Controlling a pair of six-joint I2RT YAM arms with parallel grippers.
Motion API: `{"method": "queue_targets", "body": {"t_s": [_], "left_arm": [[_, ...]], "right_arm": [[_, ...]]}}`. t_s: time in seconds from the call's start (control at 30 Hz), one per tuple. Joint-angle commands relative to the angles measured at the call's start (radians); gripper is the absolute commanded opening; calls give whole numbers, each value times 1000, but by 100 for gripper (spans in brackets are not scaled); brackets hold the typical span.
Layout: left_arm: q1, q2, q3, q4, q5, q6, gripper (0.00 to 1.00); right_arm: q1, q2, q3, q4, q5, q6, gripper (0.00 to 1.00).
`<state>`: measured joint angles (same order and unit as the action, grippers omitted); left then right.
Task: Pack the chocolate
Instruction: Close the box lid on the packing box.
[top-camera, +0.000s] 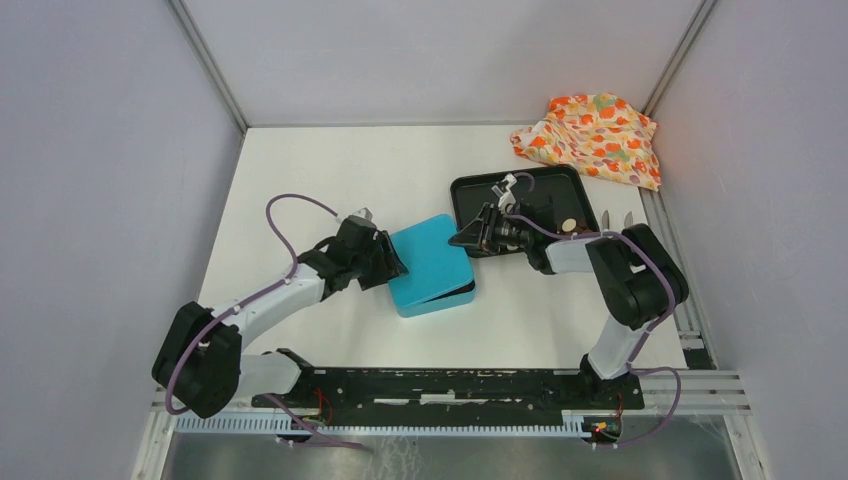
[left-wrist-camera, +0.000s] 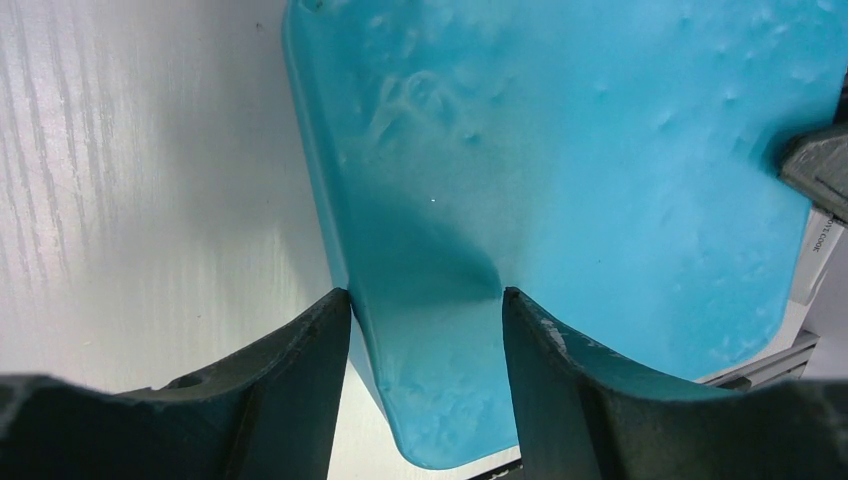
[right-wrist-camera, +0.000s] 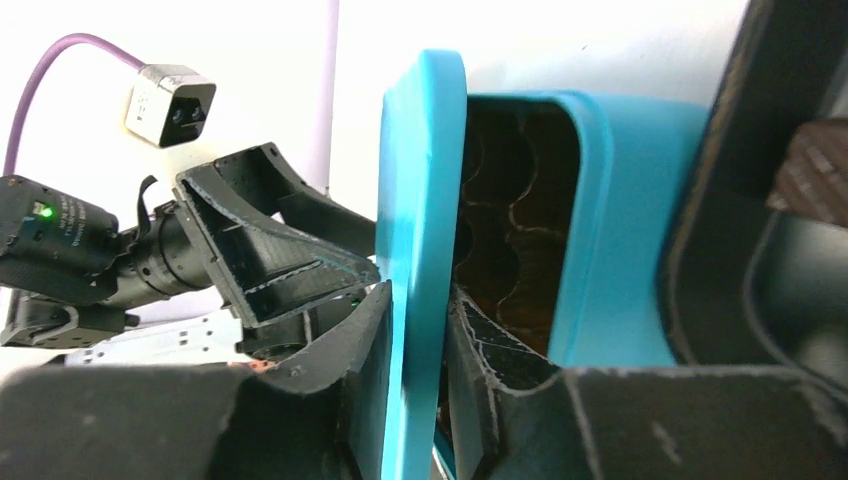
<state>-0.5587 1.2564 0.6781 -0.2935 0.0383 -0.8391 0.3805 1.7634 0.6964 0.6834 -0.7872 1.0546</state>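
Observation:
A teal box (top-camera: 452, 296) lies mid-table with its teal lid (top-camera: 428, 258) set askew over it. My right gripper (top-camera: 467, 238) is shut on the lid's right edge (right-wrist-camera: 420, 180), one finger above it and one under it. The lid is raised there, showing a brown scalloped insert (right-wrist-camera: 512, 200) inside the box. My left gripper (top-camera: 388, 258) is open astride the lid's left corner (left-wrist-camera: 450, 400), one fingertip (left-wrist-camera: 335, 305) against its rim. Chocolate (top-camera: 568, 226) lies on the black tray (top-camera: 480, 190) behind the box. A dark chocolate piece (right-wrist-camera: 815, 170) shows at the right.
An orange flowery cloth (top-camera: 592, 135) is bunched at the back right corner. Two metal tips (top-camera: 616, 217) poke out by the tray's right edge, beside my right arm (top-camera: 630, 280). Grey walls close in the white table (top-camera: 330, 170) on three sides.

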Motion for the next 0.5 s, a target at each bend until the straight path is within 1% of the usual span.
{"method": "queue_targets", "body": {"t_s": [0.0,0.13,0.33,0.47], "left_arm": [[-3,13,41,21,13,44,63],[-4,25,48,18,16,48,63],[-4,43,77,3,17,59,63],[-5,57,102,-25,11,60,62]], "right_arm": [[-30,-47,69,-140,1,-168,32],[-54,-82,79,-220,6,-272,36],[-117,-146,101,-322,-1,-462,38],[-131,-204,156,-437,-42,-707,39]]}}
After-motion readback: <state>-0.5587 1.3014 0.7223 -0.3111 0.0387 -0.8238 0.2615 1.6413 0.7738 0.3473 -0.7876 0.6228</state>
